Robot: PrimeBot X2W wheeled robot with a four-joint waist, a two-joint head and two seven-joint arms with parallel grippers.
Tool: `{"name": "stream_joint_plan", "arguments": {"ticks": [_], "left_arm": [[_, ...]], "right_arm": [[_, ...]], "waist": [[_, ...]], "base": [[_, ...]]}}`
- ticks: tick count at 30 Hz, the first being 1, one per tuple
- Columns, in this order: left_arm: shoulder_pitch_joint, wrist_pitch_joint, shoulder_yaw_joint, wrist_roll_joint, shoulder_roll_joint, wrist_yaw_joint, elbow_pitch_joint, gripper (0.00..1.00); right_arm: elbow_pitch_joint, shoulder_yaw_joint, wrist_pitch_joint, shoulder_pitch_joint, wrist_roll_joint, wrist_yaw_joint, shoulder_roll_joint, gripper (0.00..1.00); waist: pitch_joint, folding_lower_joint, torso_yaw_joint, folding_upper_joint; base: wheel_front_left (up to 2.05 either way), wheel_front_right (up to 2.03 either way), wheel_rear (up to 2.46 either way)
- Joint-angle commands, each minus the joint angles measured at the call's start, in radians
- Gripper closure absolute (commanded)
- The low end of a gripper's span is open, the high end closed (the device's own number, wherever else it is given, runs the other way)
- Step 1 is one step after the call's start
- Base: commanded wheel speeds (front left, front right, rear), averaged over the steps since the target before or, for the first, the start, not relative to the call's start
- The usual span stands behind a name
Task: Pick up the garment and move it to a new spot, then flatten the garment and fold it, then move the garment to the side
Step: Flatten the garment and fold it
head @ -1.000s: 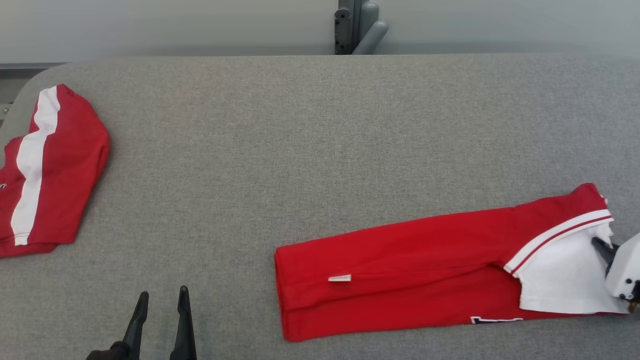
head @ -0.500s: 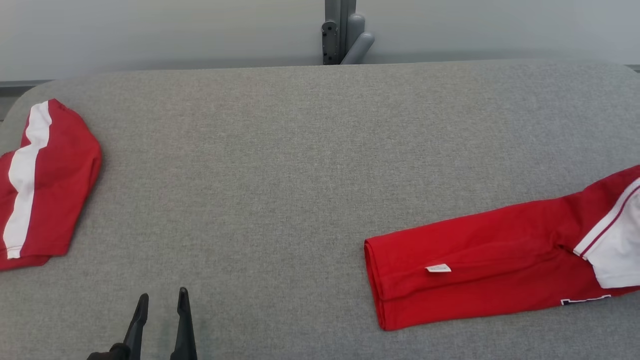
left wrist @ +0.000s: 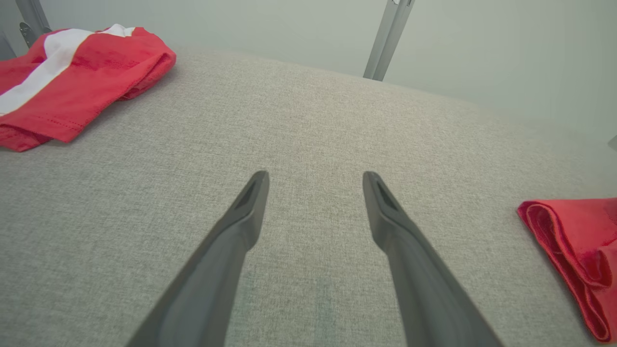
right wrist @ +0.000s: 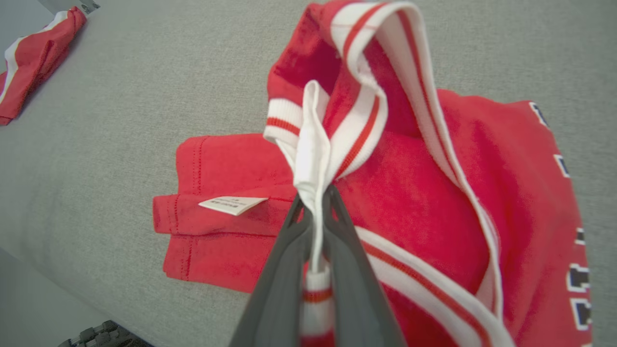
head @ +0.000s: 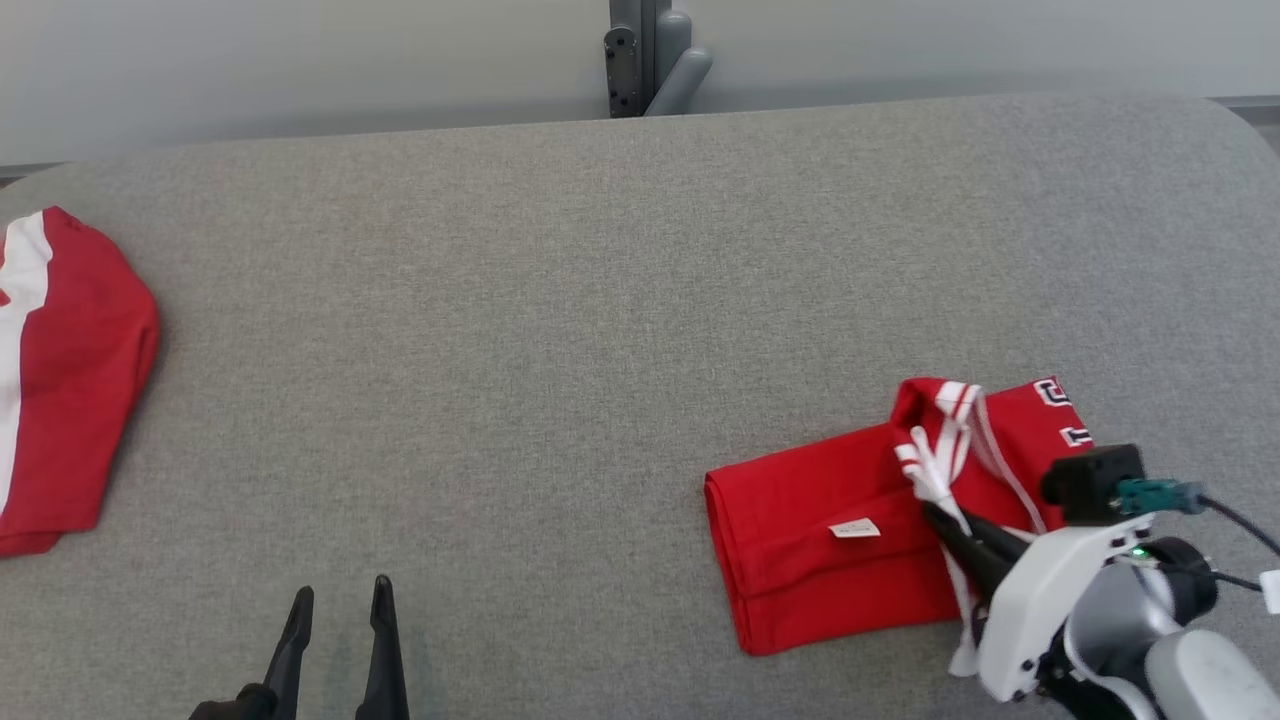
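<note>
**Narrow pinch on the trim is putting the fold at risk**

Near left, the left gripper (left wrist: pixel 315 176) is hanging with its fingers spread wide, holding nothing. Near right, the right gripper (right wrist: pixel 315 195) is pinching only the white ribbed trim of the red jersey (head: pixel 800 540), which is lying folded at the table's near right. With so narrow a bite, the soft knit may be slipping free, or the lifted layer pulling the fold open. The jersey is limp, hem-stitched and carrying a small white label (head: pixel 855 528). The table (head: pixel 560 300) is showing coarse grey weave. Far left, another red garment (head: pixel 70 370) is lying rumpled.
</note>
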Motion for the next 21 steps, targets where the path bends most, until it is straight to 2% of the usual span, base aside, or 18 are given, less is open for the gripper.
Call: {"name": "stream_joint_plan", "arguments": {"ticks": [1,5,11,21], "left_arm": [[-0.014,-0.003,-0.001,0.004,0.002,-0.001,0.005,0.00],[-0.027,-0.003,-0.014,0.011,0.002,-0.008,0.019,0.00],[-0.016,-0.003,-0.026,0.013,0.002,-0.012,0.038,0.00],[-0.012,-0.003,-0.046,0.002,0.002,-0.005,0.056,0.00]], "right_arm": [[0.011,0.004,-0.001,-0.011,-0.016,0.000,0.015,1.00],[0.077,0.055,-0.024,-0.043,-0.091,0.000,0.126,1.00],[0.166,0.111,-0.052,-0.093,-0.122,0.000,0.222,1.00],[0.241,0.161,-0.070,-0.125,-0.127,0.000,0.264,1.00]], "waist": [[0.003,0.0000,-0.002,0.0000],[0.008,0.0000,0.000,0.0000],[0.003,0.0000,0.007,0.0000],[-0.010,0.0000,0.030,0.0000]], "base": [[0.00,0.00,0.00],[0.00,0.00,0.00],[0.00,0.00,0.00],[0.00,0.00,0.00]]}}
